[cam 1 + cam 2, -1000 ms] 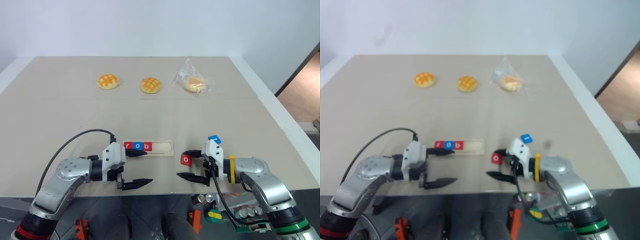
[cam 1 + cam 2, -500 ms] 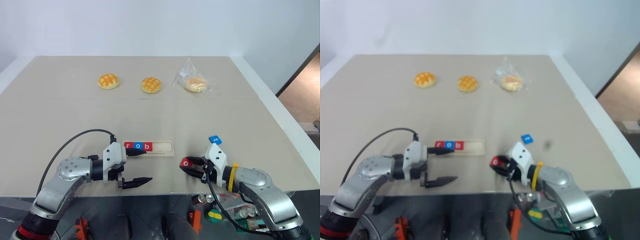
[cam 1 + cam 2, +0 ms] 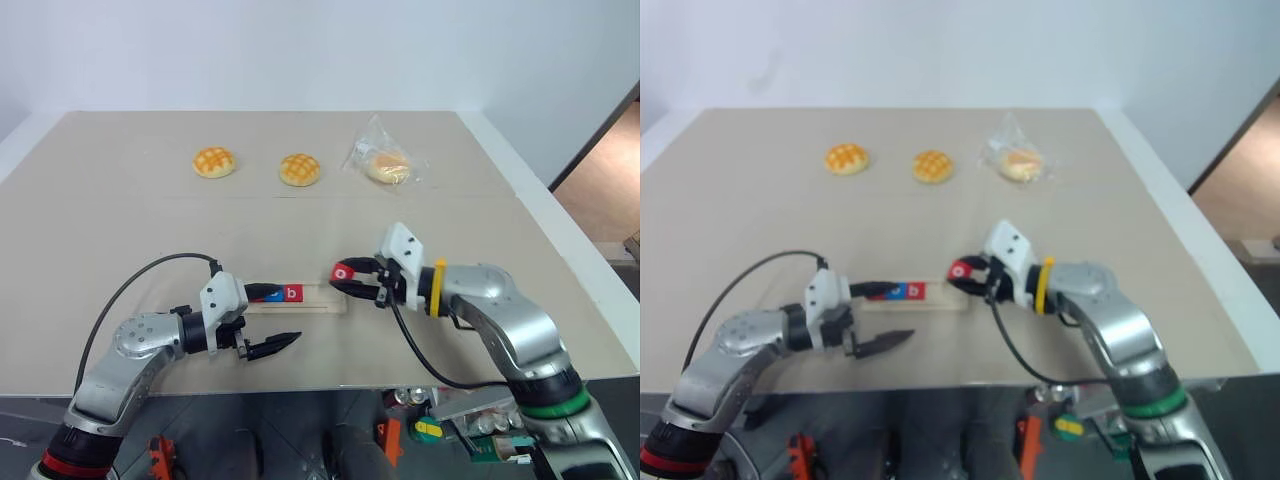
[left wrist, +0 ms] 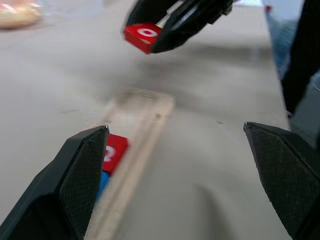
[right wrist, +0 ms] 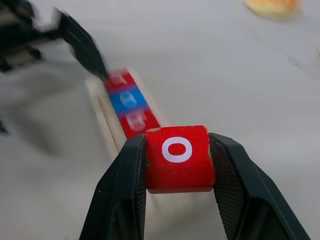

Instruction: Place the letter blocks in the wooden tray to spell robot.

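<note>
My right gripper (image 3: 346,274) is shut on a red letter block marked "o" (image 3: 343,271), held in the air just above the bare right end of the wooden tray (image 3: 322,297). In the right wrist view the o block (image 5: 177,157) sits squarely between the two black fingers. The tray's left part holds a red block, a blue block (image 3: 273,293) and a red "b" block (image 3: 291,293). My left gripper (image 3: 283,315) stands open at the tray's left end, one finger lying over the first block there. The left wrist view has the tray (image 4: 145,120) ahead and the held block (image 4: 142,36) above it.
Two golden buns (image 3: 216,162) (image 3: 300,169) and a bun in a clear bag (image 3: 385,165) lie far back on the table. A black cable (image 3: 150,280) loops up from my left arm. The table's front edge runs nearer to me than both grippers.
My right gripper shut on the red o block on the table, lifted it, and carried it left to above the tray's empty end. The left gripper stayed about where it was.
</note>
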You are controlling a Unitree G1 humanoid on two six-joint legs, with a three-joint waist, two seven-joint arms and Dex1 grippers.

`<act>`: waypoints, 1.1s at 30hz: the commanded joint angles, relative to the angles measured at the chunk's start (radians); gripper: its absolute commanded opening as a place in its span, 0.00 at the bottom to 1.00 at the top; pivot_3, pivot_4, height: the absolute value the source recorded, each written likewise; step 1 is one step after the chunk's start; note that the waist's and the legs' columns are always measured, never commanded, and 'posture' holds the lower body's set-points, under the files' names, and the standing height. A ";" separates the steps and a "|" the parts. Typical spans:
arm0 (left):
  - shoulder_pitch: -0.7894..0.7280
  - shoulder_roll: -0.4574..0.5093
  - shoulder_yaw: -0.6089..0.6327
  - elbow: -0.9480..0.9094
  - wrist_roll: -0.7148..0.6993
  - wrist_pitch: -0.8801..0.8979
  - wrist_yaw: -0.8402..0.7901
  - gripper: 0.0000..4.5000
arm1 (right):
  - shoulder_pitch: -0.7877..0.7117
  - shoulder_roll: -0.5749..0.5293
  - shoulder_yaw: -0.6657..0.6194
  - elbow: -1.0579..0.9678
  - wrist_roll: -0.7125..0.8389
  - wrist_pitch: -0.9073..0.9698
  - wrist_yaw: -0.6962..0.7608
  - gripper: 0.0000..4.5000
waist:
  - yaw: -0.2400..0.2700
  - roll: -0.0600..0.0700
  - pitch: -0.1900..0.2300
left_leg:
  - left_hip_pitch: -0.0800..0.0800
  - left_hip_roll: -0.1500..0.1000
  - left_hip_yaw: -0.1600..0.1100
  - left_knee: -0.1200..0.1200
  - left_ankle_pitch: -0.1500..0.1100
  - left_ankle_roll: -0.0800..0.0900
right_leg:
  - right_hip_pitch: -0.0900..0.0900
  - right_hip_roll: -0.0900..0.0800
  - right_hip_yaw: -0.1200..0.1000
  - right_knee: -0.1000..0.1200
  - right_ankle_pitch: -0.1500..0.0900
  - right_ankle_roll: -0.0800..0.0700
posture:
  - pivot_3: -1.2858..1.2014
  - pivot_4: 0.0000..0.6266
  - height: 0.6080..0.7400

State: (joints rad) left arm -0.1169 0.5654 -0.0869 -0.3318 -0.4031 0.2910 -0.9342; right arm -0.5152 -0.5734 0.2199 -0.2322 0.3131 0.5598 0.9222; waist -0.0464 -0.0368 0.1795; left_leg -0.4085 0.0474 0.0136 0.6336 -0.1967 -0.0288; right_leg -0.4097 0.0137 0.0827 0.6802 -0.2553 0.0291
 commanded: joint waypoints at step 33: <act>0.091 0.020 0.040 -0.160 -0.016 0.061 0.113 1.00 | -0.262 0.142 0.162 0.587 -0.214 -0.401 0.317 0.28 | -0.001 0.000 0.000 | 0.000 0.000 0.001 0.001 -0.003 0.001 | -0.001 -0.001 0.000 0.000 -0.001 0.000 | 0.52 0.24 1.00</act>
State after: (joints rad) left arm -0.0334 0.5759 -0.0678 -0.4435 -0.4127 0.3555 -0.8308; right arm -0.7429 -0.4472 0.3891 0.3372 0.1005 0.1755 1.2191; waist -0.0479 -0.0366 0.1797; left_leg -0.4089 0.0476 0.0144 0.6342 -0.2000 -0.0276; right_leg -0.4103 0.0130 0.0830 0.6802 -0.2565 0.0285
